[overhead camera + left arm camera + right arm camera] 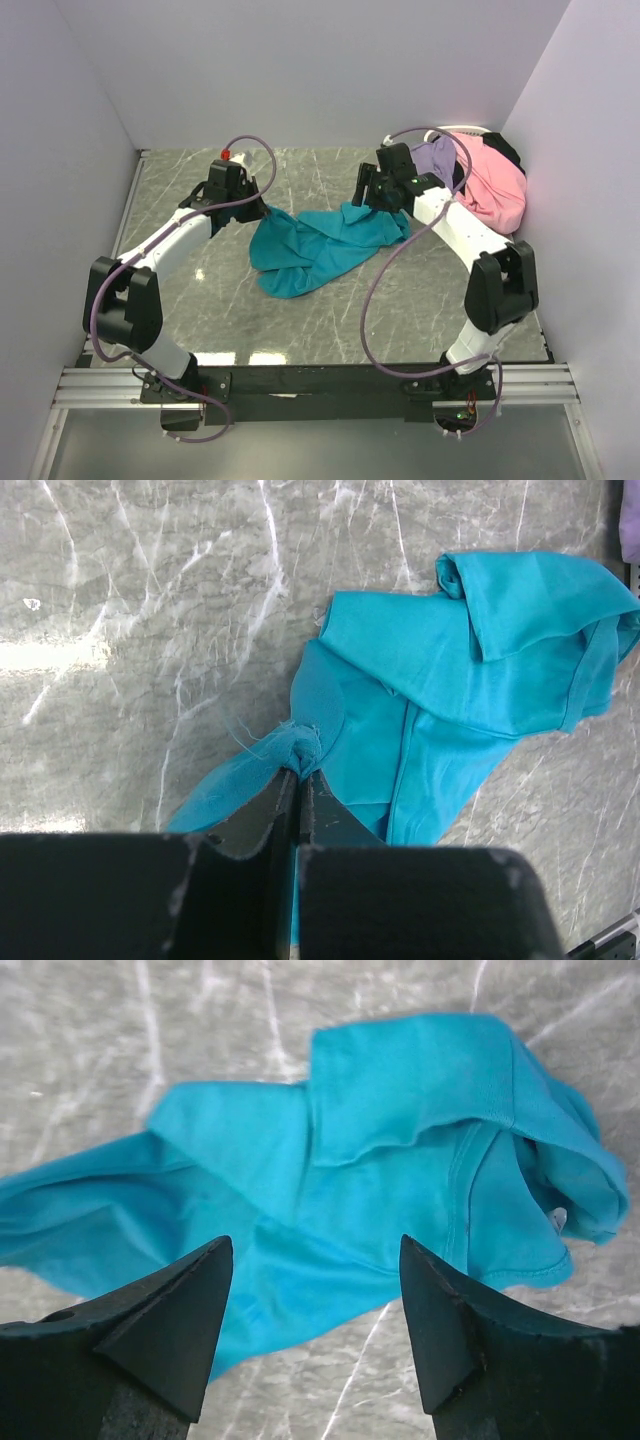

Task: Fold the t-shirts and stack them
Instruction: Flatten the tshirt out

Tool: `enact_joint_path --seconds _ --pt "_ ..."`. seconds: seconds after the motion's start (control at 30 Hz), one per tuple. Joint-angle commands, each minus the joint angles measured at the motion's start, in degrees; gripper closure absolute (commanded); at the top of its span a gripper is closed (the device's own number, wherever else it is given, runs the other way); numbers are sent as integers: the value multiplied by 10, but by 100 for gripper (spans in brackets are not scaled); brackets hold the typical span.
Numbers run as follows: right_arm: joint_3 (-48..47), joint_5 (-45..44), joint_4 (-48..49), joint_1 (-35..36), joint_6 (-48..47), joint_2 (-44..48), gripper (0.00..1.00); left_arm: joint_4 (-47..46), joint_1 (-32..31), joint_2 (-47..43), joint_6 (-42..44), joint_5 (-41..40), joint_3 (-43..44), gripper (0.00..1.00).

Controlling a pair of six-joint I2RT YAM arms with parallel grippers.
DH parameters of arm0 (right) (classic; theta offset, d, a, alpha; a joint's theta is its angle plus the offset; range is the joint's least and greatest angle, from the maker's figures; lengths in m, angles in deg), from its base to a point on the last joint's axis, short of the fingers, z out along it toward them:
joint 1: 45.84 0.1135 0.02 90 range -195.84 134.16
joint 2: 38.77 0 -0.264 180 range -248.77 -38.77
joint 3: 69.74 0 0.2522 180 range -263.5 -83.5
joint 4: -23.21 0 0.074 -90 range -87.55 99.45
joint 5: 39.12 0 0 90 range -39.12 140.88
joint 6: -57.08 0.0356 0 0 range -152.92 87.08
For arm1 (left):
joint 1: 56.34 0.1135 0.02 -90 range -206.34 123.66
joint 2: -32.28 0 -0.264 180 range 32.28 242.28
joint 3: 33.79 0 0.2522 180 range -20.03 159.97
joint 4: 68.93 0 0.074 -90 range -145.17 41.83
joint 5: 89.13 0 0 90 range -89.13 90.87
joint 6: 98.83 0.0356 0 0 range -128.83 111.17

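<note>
The left gripper (298, 778) is clamping down on a bunched edge of the teal t-shirt (470, 680), its jaws pressed together with cloth pinched between them. The right gripper (315, 1248) is hovering over the shirt's opposite side, jaws spread wide and grasping nothing. The crumpled shirt is lying between the two arms, mid-table, on the grey marbled table (190, 290). A pink t-shirt (495, 190), a lavender t-shirt (432, 155) and a black t-shirt (508, 150) are lying heaped in the far right corner.
</note>
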Motion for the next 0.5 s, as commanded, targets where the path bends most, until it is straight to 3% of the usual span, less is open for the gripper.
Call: enact_joint_path --seconds 0.0,0.47 --pt "14 -6 37 -2 19 15 26 -14 -2 0 2 12 4 94" --pt "-24 -14 65 -9 38 -92 28 -1 -2 2 8 9 12 93"
